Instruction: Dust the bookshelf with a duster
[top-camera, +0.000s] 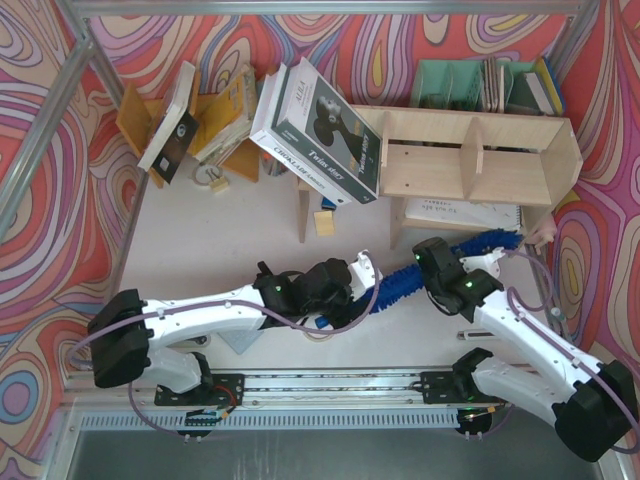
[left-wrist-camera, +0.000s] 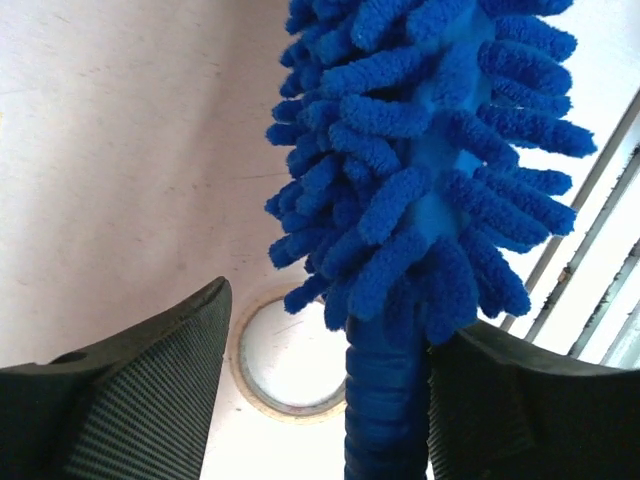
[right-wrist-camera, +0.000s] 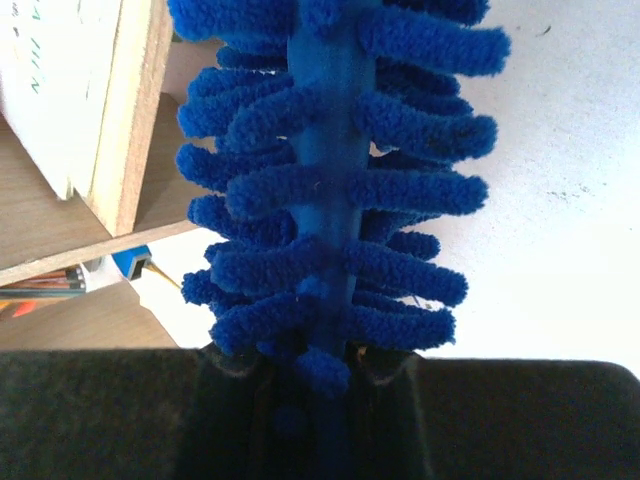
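Top view: the duster (top-camera: 398, 284) lies over the table (top-camera: 200, 260) between the 2 pincers. Its far tip passes the right pincer (top-camera: 438, 258) to the bookshelf's (top-camera: 470, 150) lower edge. Bare table spreads beyond the left pincer (top-camera: 360, 275).

Left wrist view: the left pincer (left-wrist-camera: 340, 330) stands half open and grips nothing. The handle touches only its right finger (left-wrist-camera: 530, 400), and a pale ring (left-wrist-camera: 290, 365) lies just ahead.

Right wrist view: the right pincer (right-wrist-camera: 320, 370) is clamped on the duster's fluffy head, with a bookshelf board edge (right-wrist-camera: 125, 120) close on its left and open table on its right.
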